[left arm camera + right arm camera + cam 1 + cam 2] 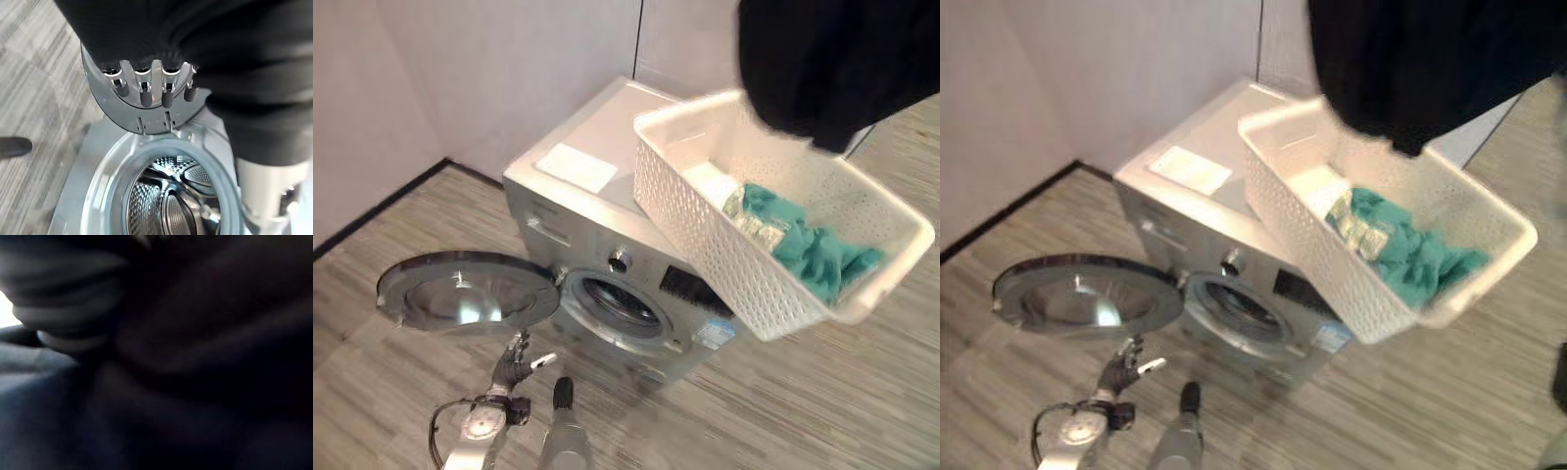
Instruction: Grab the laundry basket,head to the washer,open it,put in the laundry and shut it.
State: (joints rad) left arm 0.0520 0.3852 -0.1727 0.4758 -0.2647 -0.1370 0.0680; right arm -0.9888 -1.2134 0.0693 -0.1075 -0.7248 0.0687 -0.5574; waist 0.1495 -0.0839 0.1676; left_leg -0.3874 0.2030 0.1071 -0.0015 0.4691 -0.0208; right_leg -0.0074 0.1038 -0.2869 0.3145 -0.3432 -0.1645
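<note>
The washer (pixel 607 245) stands on the wood-look floor (pixel 822 392) against the far wall, its round door (pixel 465 291) swung fully open to the left and standing upright. The drum (pixel 171 205) shows bare metal through the open port. A white sheet (pixel 576 166) lies on the left part of the washer's top.

The white basket (pixel 724 255) sits tilted on the right part of the washer's top, its near right end jutting out past the front edge over the floor. Inside it lie teal laundry (pixel 813 250) toward the right end, a pale patterned piece (pixel 754 227) just left of that, and a white item (pixel 710 181) toward the far end.

A large black garment (pixel 832 59) hangs above the far right corner of the basket, covering that rim from view. In the right wrist view there is only dark cloth pressed close, so whether the right hand's fingers are curled or straight cannot be told.

The left hand (pixel 516 360) is low at the near left, just below the open door's rim. In its wrist view the fingers (pixel 145 90) reach out straight over the door's edge, relaxed and holding nothing.
</note>
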